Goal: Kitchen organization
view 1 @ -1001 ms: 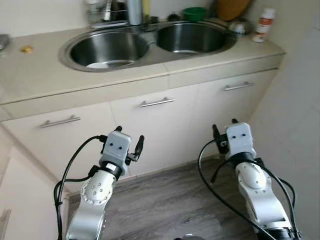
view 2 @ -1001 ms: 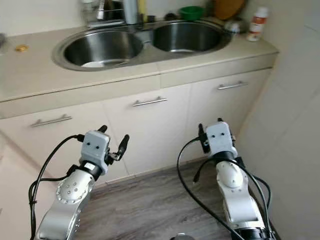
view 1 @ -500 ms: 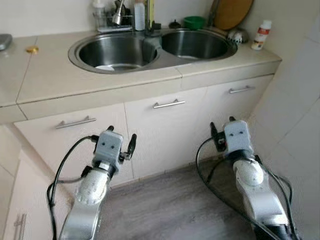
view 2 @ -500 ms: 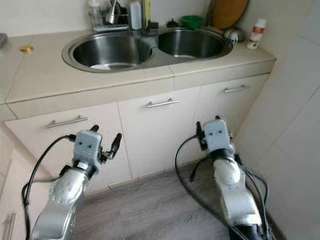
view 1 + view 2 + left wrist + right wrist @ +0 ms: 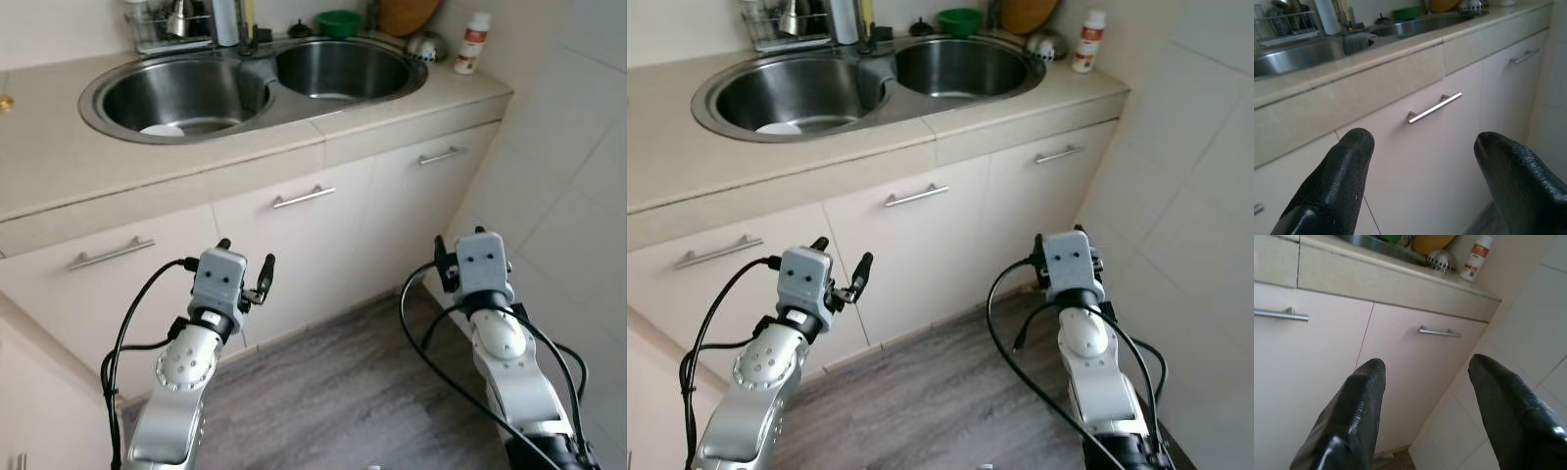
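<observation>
Bottle [image 5: 472, 43], white with an orange label, stands at the desk's [image 5: 59, 166] far right corner; we judge it light, smooth plastic, best gripped round its body. Our left end effector [image 5: 245, 269] and right end effector [image 5: 458, 257] hang released, low before the cupboards. Left sink basin [image 5: 176, 93] holds a white dish [image 5: 162, 128].

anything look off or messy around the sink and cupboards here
Nothing stands out. The cabinet doors are shut, the double sink holds one white dish, and the counter looks dry. Both claws, left and right, hang open.
</observation>
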Available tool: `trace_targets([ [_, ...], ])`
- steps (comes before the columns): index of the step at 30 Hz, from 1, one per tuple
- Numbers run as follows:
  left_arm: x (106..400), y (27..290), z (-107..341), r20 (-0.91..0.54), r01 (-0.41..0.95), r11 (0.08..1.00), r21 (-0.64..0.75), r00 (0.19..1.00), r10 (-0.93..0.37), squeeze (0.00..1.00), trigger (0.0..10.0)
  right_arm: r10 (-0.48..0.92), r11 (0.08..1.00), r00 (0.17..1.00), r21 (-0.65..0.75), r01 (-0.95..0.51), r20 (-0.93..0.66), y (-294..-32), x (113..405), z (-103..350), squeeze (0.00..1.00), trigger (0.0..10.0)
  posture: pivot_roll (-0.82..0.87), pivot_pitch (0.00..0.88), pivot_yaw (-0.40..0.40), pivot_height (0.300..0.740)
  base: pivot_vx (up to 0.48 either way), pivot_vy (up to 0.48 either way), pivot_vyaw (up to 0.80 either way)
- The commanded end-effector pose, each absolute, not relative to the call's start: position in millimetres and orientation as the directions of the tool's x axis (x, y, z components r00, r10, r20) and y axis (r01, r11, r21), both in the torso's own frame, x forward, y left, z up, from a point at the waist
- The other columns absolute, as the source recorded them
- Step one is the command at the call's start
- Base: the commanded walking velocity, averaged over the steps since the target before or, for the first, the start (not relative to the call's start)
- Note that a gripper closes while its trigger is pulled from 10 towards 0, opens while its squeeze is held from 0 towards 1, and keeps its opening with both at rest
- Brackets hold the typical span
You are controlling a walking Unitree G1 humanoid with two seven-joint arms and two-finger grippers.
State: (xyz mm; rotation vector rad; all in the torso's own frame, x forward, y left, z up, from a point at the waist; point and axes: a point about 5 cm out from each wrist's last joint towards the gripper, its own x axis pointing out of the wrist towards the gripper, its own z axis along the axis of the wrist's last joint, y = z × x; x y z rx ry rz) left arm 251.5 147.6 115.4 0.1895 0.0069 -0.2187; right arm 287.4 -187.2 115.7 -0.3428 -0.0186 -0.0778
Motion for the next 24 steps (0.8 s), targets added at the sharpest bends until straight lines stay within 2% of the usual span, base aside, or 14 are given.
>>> trace_targets([
  [1, 252.1, 146.0, 114.5, -0.024, 0.227, 0.958, 0.177, 0.974, -0.226, 0.0, 10.0, -0.096, 0.933, 0.995, -0.344, 0.102, 0.037, -190.5, 289.9, 117.1, 0.0, 10.0, -0.06, 0.0, -0.033, 0.74, 0.465, 0.0, 0.0],
  [5, 253.0, 146.7, 112.3, -0.042, 0.222, 0.958, 0.181, 0.975, -0.218, 0.0, 10.0, -0.112, 0.939, 0.993, -0.323, 0.115, 0.029, -192.0, 290.7, 116.3, 0.0, 10.0, -0.05, 0.0, -0.031, 0.74, 0.443, 0.0, -0.2],
  [10, 253.0, 146.1, 113.5, -0.03, 0.227, 0.957, 0.178, 0.974, -0.226, 0.0, 10.0, -0.114, 0.94, 0.993, -0.322, 0.116, 0.024, -191.9, 291.4, 115.9, 0.0, 10.0, -0.05, 0.0, -0.029, 0.74, 0.0, 0.0, 0.0],
  [19, 253.2, 144.0, 115.0, -0.016, 0.232, 0.953, 0.193, 0.972, -0.233, 0.0, 10.0, -0.128, 0.946, 0.991, -0.297, 0.13, 0.024, -194.5, 292.9, 116.7, 0.0, 10.0, -0.05, 0.0, -0.037, 0.74, 0.0, 0.0, -0.8],
  [24, 253.2, 143.1, 116.1, -0.005, 0.236, 0.95, 0.207, 0.971, -0.24, 0.0, 10.0, -0.133, 0.944, 0.991, -0.299, 0.137, 0.032, -194.9, 294.1, 118.3, 0.0, 10.0, -0.05, 0.0, -0.04, 0.74, 0.0, 0.0, 0.0],
])
